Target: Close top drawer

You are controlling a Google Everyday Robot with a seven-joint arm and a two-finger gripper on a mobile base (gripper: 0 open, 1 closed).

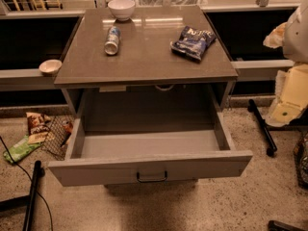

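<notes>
The top drawer [149, 166] is a wide grey drawer pulled far out of the cabinet toward me. Its flat front carries a small dark bar handle [151, 177]. The deep grey box [149, 143] behind the front holds nothing that I can see. The drawers below it are hidden under the open one. My gripper is in view. A pale part of my arm [293, 81] shows at the right edge, to the right of the drawer and apart from it.
On the cabinet top [144, 61] stand a white bowl [121, 8], a can on its side [112, 40] and a blue chip bag [192, 42]. A small bowl [50, 66] sits on the left ledge. Snack bags [33, 129] and a wire basket [57, 136] lie on the floor at left. Black stand legs [262, 126] cross the floor at right.
</notes>
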